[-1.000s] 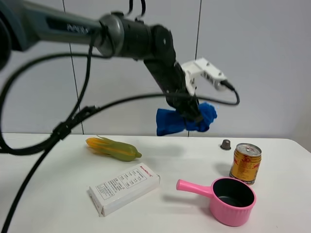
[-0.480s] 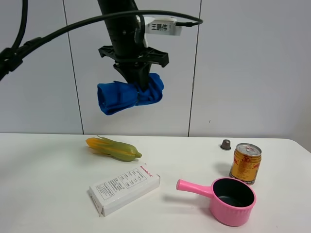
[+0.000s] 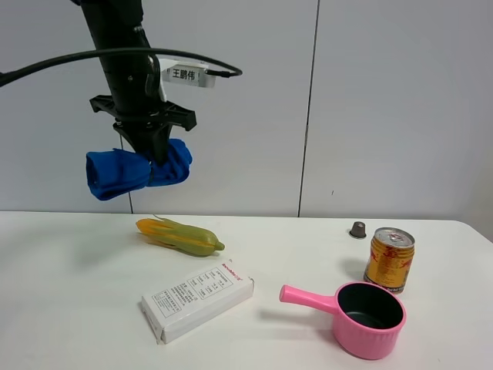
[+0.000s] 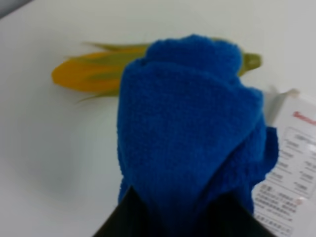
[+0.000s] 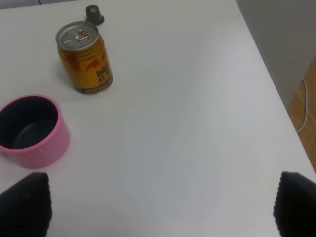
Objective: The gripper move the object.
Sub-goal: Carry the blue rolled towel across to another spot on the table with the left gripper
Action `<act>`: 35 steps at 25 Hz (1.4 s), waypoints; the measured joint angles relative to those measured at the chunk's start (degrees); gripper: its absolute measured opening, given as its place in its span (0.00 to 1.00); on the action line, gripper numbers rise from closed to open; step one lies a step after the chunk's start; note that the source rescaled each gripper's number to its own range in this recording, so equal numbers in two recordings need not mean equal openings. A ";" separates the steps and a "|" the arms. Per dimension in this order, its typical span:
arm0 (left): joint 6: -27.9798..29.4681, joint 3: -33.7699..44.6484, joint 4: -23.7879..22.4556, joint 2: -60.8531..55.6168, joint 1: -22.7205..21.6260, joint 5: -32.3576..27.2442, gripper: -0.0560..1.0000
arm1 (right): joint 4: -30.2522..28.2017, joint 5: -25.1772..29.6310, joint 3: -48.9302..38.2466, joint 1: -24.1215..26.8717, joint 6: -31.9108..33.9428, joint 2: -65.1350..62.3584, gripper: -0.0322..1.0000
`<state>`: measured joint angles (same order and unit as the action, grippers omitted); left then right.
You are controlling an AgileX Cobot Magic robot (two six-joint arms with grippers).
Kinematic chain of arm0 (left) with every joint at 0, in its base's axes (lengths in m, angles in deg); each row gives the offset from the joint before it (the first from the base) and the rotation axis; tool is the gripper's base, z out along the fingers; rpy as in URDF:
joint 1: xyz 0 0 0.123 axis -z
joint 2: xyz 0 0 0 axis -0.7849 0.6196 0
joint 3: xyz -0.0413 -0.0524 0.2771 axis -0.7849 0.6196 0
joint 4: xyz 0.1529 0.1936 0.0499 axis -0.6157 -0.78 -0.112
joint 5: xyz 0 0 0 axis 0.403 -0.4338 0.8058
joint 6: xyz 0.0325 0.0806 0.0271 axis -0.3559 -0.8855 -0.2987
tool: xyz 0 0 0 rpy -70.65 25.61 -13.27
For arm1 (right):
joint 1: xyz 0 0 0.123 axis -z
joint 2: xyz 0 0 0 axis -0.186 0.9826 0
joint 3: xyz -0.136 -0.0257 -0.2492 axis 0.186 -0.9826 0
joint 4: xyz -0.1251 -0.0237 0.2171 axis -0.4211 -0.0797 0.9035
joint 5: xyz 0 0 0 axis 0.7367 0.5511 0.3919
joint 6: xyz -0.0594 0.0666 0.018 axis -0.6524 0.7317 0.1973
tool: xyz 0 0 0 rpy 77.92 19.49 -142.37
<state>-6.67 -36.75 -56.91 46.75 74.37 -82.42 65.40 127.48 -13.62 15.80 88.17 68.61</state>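
Note:
My left gripper hangs from a dark arm at the upper left of the exterior high view. It is shut on the blue rolled cloth and holds it high above the table's left part. In the left wrist view the cloth fills the middle and hides the fingertips. The corn cob and the white box lie on the table below it. My right gripper shows only in the right wrist view, with its two black fingertips far apart, open and empty above the table's right part.
On the white table lie a yellow-green corn cob, a white box, a pink pot with a handle, a gold can and a small dark capsule. A white wall stands behind.
My left arm has swung from the right of the middle to the left with the blue cloth in its gripper. The things on the table have not moved.

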 joint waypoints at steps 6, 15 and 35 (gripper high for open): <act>-0.62 15.60 2.73 -5.23 -2.16 12.40 0.06 | 0.00 0.00 0.00 0.00 0.00 0.00 1.00; -0.07 36.88 3.68 -6.21 -2.16 36.28 0.06 | 0.00 0.00 0.00 0.00 0.00 0.00 1.00; 0.47 41.28 2.05 -1.61 -4.43 43.89 0.30 | 0.00 0.00 0.00 0.00 0.00 0.00 1.00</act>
<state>-6.20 4.53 -54.86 45.14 69.94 -38.53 65.40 127.48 -13.62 15.80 88.17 68.61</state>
